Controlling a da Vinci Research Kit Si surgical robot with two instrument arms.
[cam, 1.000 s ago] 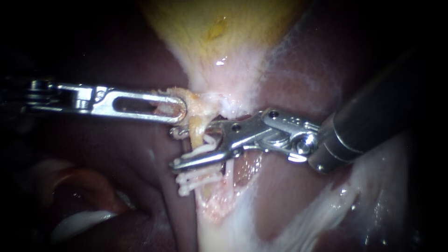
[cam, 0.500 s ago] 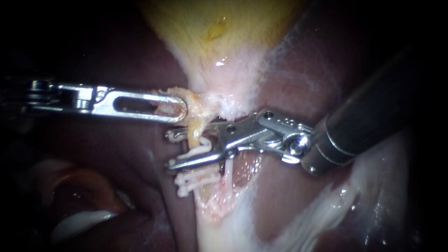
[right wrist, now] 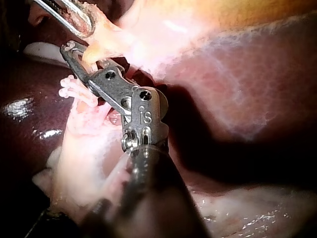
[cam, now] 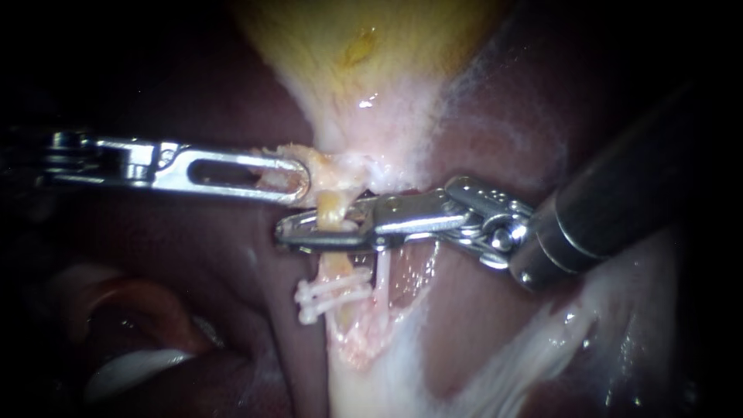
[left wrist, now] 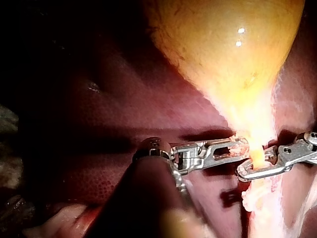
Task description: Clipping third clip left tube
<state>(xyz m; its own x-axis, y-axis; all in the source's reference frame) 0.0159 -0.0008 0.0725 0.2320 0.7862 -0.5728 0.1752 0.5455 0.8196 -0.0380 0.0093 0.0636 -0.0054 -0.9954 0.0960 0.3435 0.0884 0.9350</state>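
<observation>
My left instrument [cam: 298,182] comes in level from the left, its slotted jaws shut on pale tissue at the gallbladder [cam: 364,70] neck. My right instrument [cam: 292,232] reaches in from the right, its jaws shut across the yellowish left tube [cam: 331,207]. Two white clips [cam: 331,298] sit on this tube just below the jaws. A thin pale right tube [cam: 381,272] runs beside it. In the left wrist view the left instrument [left wrist: 237,148] holds tissue beside the right instrument [left wrist: 247,172]. The right wrist view has the right instrument [right wrist: 74,53] closed over the tube, above the clips [right wrist: 73,89].
Dark red liver [cam: 193,255] surrounds the field on both sides. White fatty tissue [cam: 371,371] runs down below the tubes. The right instrument's dark shaft [cam: 619,193] crosses the upper right.
The right instrument's jaws, open around the left tube with a white clip between them, have closed onto the tube just above the two clips. The left instrument has not moved.
</observation>
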